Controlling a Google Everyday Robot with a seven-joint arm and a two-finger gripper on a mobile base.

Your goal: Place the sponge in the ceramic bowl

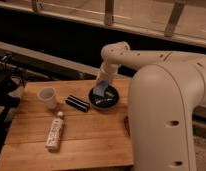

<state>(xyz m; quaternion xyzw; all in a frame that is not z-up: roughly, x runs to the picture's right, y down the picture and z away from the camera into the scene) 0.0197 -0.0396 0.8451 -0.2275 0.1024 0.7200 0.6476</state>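
A dark round ceramic bowl (104,97) sits on the wooden table (91,142), right of centre near the far edge. My gripper (101,88) reaches down from the white arm (116,57) and hangs right over the bowl's back half. A blue-grey piece that looks like the sponge (100,92) is at the gripper's tip, just above or inside the bowl. Whether it is held or resting in the bowl cannot be made out.
A white cup (47,97) stands at the table's left. A flat black object (77,103) lies between cup and bowl. A white bottle (55,131) lies on its side near the front. My bulky white body (168,115) fills the right side.
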